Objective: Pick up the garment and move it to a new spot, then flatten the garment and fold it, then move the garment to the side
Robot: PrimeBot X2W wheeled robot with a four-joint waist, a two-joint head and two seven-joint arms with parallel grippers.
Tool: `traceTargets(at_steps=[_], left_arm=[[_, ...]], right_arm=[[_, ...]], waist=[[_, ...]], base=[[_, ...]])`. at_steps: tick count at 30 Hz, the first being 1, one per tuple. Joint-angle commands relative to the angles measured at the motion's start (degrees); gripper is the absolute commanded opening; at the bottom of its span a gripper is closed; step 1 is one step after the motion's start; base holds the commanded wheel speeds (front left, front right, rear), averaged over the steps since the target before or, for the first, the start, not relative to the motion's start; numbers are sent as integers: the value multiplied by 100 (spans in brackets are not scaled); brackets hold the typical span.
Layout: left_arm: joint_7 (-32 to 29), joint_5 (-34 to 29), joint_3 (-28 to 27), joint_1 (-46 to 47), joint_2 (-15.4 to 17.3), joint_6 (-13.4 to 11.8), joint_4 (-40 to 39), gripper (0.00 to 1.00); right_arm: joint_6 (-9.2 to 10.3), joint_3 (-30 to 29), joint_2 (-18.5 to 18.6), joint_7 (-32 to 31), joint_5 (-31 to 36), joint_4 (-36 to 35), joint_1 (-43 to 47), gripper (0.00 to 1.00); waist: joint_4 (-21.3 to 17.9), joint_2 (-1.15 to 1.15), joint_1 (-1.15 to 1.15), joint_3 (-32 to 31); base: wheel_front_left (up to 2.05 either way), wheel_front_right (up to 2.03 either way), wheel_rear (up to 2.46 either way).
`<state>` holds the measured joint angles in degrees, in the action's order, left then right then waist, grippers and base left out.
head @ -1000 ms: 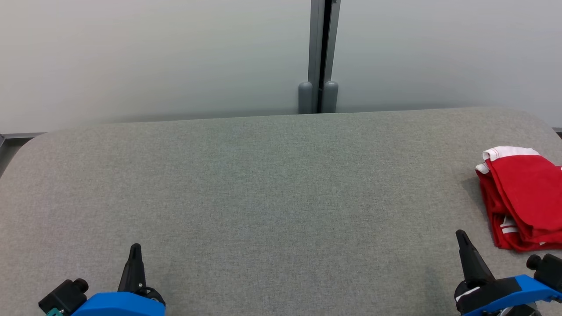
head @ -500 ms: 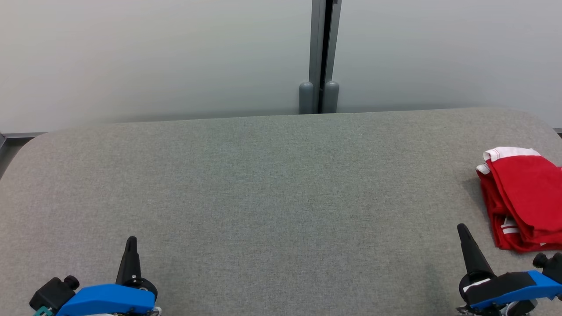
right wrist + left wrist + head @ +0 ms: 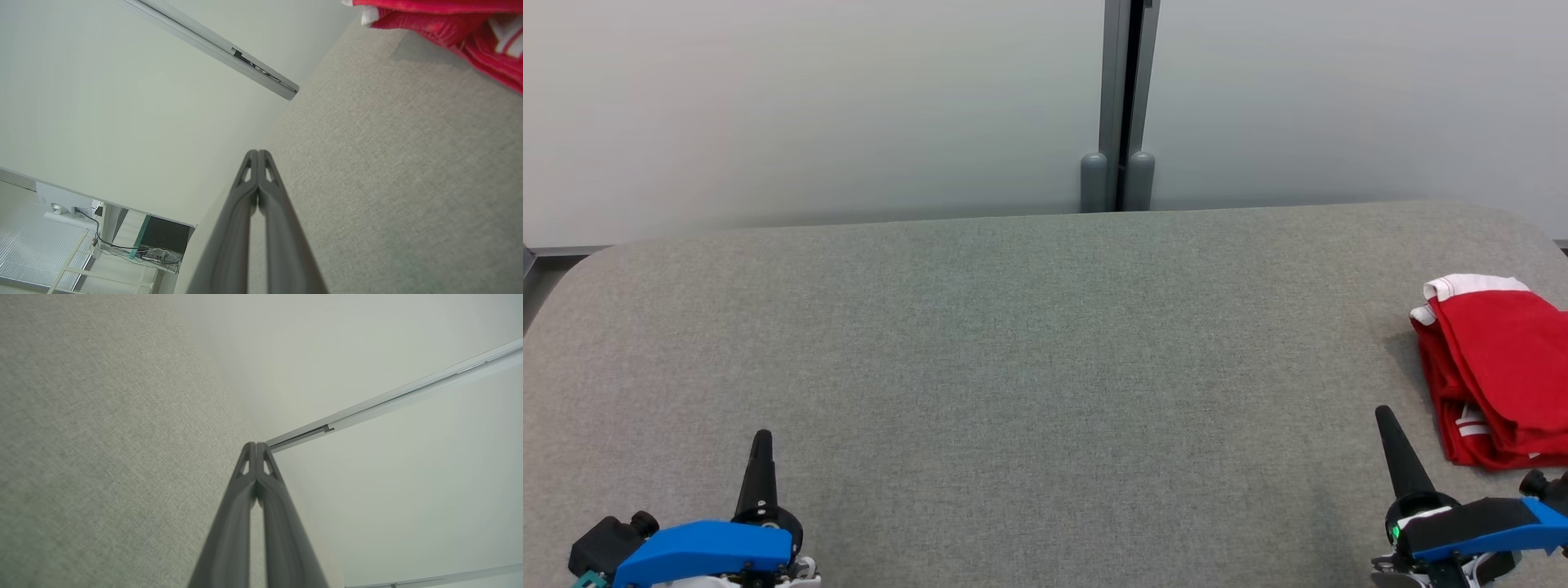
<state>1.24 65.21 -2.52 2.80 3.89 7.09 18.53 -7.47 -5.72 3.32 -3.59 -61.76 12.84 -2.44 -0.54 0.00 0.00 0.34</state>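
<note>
The garment (image 3: 1499, 367) is red with white trim, folded into a thick bundle at the right edge of the grey fabric table (image 3: 1045, 343). The right wrist view catches its corner (image 3: 449, 24) at the top right. My right gripper (image 3: 1382, 413) hovers near the table's front right, just left of the garment and apart from it, its tips (image 3: 258, 153) pressed shut on nothing. At the front left, far from the garment, my left gripper (image 3: 761, 437) is shut too, tips (image 3: 256, 445) together and holding nothing.
A pale wall with a grey vertical post (image 3: 1123, 106) stands behind the table's far edge. The table's corners are rounded. In the right wrist view a floor area with a white rack and cables (image 3: 102, 245) lies beyond the table.
Both grippers have risen slightly, the left one drifting a little left. The garment has stayed in place.
</note>
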Motion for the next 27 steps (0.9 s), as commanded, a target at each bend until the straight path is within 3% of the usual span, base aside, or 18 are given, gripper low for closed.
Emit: traceTargets(at_steps=[1, 27], left_arm=[[-39, 138, -30, 173, 18, 36, -87, 0], [-392, 1347, -209, 267, -39, 50, -267, 0]], right_arm=[[-3, -18, -4, -25, -169, -28, -148, 0], [-4, -54, -25, -155, -1526, 37, -266, 0]], waist=[[1, 0, 0, 0], [23, 0, 0, -7]], base=[[0, 0, 0], [0, 0, 0]])
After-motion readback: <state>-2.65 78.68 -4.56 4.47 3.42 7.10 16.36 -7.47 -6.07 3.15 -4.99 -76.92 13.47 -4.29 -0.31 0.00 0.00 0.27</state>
